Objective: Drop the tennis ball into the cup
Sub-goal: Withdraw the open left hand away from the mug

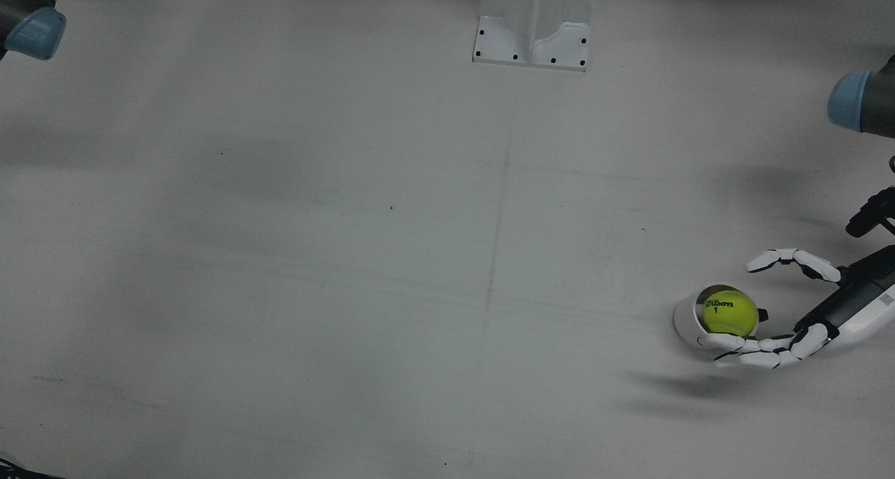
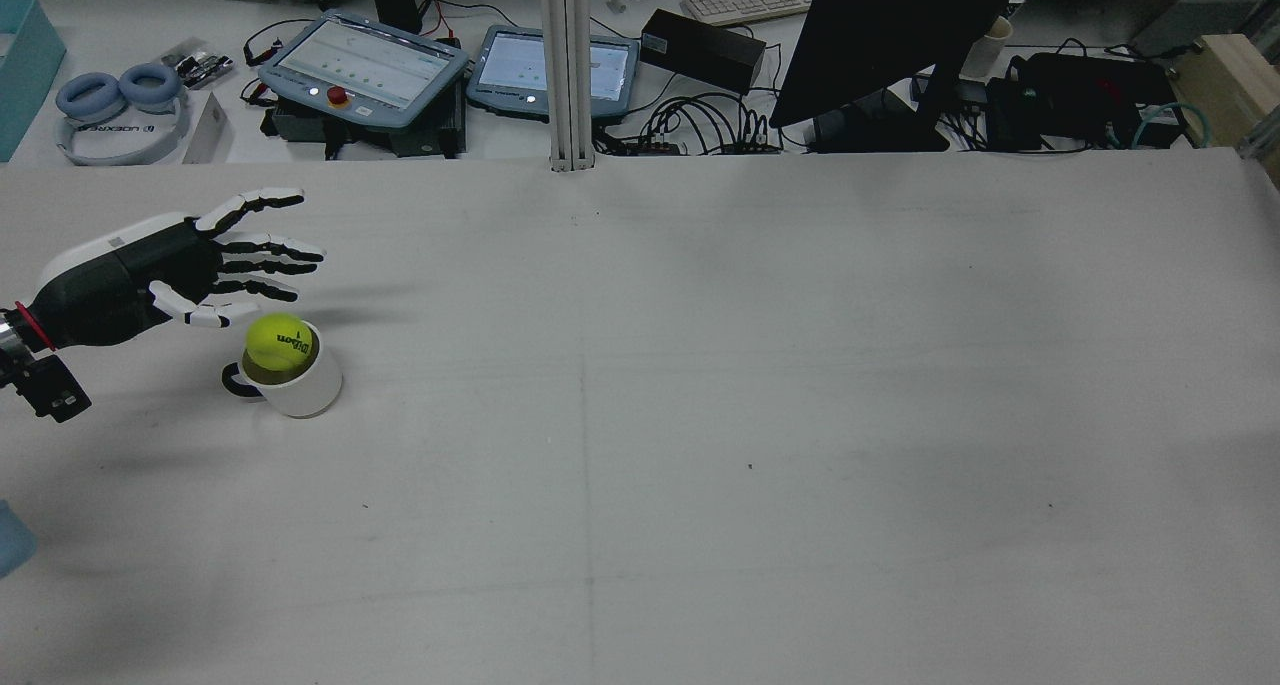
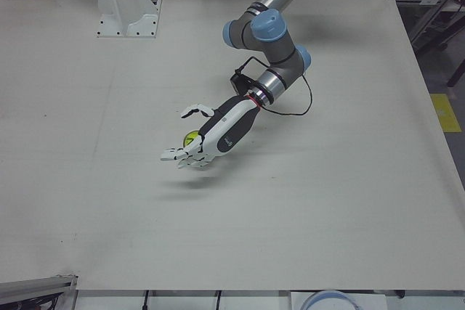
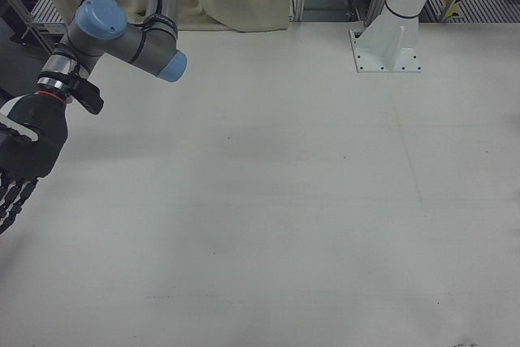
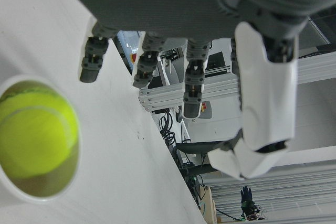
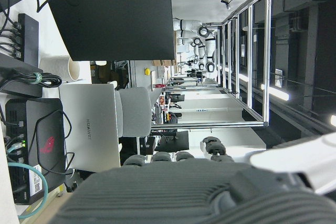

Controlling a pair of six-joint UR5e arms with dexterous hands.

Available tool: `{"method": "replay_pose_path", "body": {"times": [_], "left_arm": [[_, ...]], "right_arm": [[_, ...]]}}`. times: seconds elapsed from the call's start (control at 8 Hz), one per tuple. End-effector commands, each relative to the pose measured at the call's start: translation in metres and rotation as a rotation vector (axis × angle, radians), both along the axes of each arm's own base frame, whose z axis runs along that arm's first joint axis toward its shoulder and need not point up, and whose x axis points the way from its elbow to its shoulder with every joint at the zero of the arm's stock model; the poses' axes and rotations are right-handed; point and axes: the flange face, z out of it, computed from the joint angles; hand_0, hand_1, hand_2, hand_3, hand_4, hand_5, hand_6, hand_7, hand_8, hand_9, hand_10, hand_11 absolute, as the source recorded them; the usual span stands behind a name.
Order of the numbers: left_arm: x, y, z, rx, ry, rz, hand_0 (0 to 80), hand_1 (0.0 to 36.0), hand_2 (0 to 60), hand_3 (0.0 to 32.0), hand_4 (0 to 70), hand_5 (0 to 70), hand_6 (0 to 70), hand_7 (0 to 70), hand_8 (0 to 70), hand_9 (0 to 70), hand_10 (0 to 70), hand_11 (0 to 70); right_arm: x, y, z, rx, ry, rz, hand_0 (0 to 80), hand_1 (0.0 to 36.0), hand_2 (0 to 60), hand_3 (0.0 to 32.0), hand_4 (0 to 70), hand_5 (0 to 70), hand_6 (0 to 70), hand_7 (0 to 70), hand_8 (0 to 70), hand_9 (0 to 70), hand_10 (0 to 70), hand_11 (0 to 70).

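The left hand (image 2: pixel 190 265) hovers with its fingers (image 2: pixel 262 255) spread apart and holds nothing. Just below and in front of its fingertips, the tennis ball (image 2: pixel 278 341) sits in the mouth of the white cup (image 2: pixel 296 385). The ball lies within the rim with some room left around it, which the left hand view also shows. No finger appears to touch the ball; the hand is near, but apart.

The cup stands upright on the counter (image 2: pixel 700 415), beneath the hand, with its handle turned toward the robot.

The drop therefore seems to be done. What is left, by judgement, is only to draw the left hand away without knocking the cup.

The right hand (image 4: pixel 23 152) is well apart from all this, over the other half of the counter. Whether its fingers are apart or together cannot be told.
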Motion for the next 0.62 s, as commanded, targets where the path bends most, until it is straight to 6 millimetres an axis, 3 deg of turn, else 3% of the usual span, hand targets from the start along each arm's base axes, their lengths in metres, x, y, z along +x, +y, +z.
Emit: {"method": "replay_pose_path", "body": {"times": [0.0, 0.25, 0.38, 0.5], "left_arm": [[-0.011, -0.005, -0.005, -0.043, 0.06, 0.007, 59.0, 29.7, 33.7, 32.0, 0.0, 18.4, 29.2, 15.7, 22.0, 7.1, 11.7, 19.4], [-0.163, -0.051, -0.011, -0.095, 0.088, -0.236, 61.3, 31.4, 38.9, 32.0, 0.0, 21.3, 41.1, 14.7, 24.5, 7.5, 12.2, 20.3], [-0.22, -0.064, -0.021, -0.108, 0.081, -0.327, 64.1, 34.1, 41.8, 32.0, 0.0, 21.7, 41.5, 15.9, 23.9, 7.9, 12.9, 21.5], [-0.243, -0.071, -0.024, -0.129, 0.074, -0.365, 71.8, 35.9, 40.2, 32.0, 0.0, 17.2, 18.3, 22.7, 19.4, 9.7, 13.4, 22.5]], "right_arm": [[0.0, 0.0, 0.0, 0.0, 0.0, 0.0, 0.0, 0.0, 0.0, 0.0, 0.0, 0.0, 0.0, 0.0, 0.0, 0.0, 0.0, 0.0], [0.0, 0.0, 0.0, 0.0, 0.0, 0.0, 0.0, 0.0, 0.0, 0.0, 0.0, 0.0, 0.0, 0.0, 0.0, 0.0, 0.0, 0.0], [0.0, 0.0, 0.0, 0.0, 0.0, 0.0, 0.0, 0.0, 0.0, 0.0, 0.0, 0.0, 0.0, 0.0, 0.0, 0.0, 0.0, 0.0], [0.0, 0.0, 0.0, 0.0, 0.0, 0.0, 0.0, 0.0, 0.0, 0.0, 0.0, 0.0, 0.0, 0.0, 0.0, 0.0, 0.0, 0.0]]}}
